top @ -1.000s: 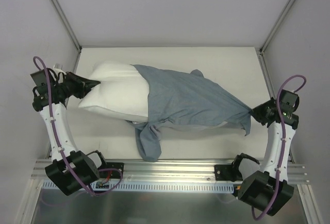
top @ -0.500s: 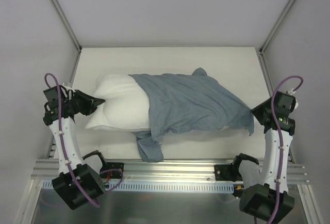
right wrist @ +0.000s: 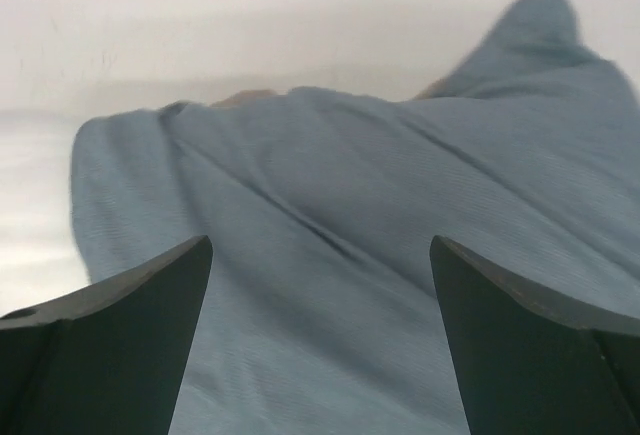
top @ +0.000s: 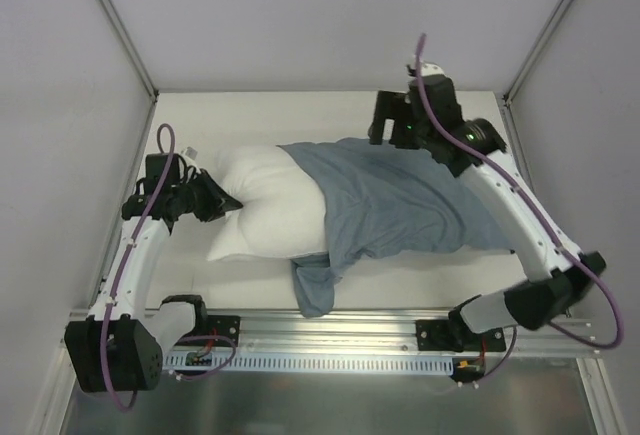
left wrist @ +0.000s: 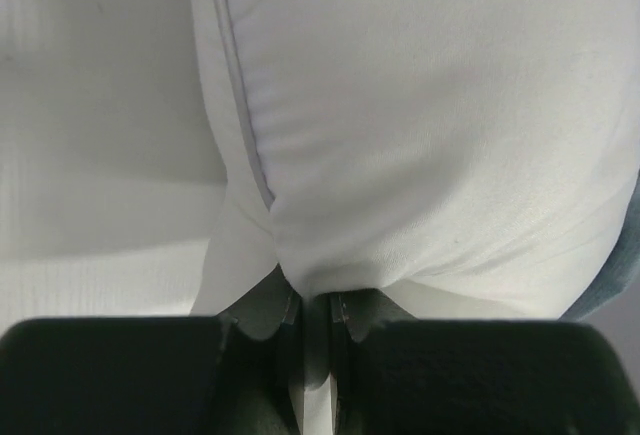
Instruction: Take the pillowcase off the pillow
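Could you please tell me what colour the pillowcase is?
Dusty grey-blue; the limp, wrinkled fabric pillowcase shows best in the top external view.

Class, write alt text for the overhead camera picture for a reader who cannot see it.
A white pillow lies on the table, its right part inside a grey-blue pillowcase. The left pincer grips the pillow's bare left end; the right pincer reaches over the pillowcase's far edge.

Wrinkled grey-blue pillowcase (top: 400,205) covers the right part of the plump white pillow (top: 265,210).

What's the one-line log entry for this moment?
left hand: shut on pillow corner | right hand: open, over pillowcase | pillow: about half uncovered
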You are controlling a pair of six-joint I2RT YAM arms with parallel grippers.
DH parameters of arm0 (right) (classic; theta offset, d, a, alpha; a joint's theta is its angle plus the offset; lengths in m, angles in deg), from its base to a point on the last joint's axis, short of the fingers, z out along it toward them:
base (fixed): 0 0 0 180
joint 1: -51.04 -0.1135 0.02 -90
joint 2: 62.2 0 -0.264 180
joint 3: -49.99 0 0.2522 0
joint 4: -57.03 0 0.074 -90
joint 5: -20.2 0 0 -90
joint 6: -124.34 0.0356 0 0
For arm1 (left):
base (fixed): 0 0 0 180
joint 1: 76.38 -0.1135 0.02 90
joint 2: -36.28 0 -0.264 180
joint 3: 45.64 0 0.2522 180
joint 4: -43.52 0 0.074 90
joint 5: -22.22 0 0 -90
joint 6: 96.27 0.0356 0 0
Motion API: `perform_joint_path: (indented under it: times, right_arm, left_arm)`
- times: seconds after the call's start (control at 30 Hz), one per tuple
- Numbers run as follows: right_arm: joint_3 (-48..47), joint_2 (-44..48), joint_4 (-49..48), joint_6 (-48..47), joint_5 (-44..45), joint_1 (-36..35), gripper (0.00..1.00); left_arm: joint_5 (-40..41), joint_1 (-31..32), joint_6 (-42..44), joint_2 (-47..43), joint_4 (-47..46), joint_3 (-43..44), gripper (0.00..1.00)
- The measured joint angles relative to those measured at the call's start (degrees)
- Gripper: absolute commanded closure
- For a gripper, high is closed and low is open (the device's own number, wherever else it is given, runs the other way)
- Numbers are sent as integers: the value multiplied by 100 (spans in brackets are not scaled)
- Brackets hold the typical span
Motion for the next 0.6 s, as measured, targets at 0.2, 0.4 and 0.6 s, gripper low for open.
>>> perform_joint_path:
  times: [0.2,0.4,0.6]
  right_arm:
    - [-2430,-2597,754,-732,-601,-892,10]
    - [-2922,-3762,1228,-1023,-1207,-1209,74]
    - [-3045,-3783,1327,-713,-1106,-955,99]
  left_arm:
    - [0,380,44,94,0,24,100]
    - [-2,389,133,96,15,48,100]
    - [-2,389,177,33,13,48,100]
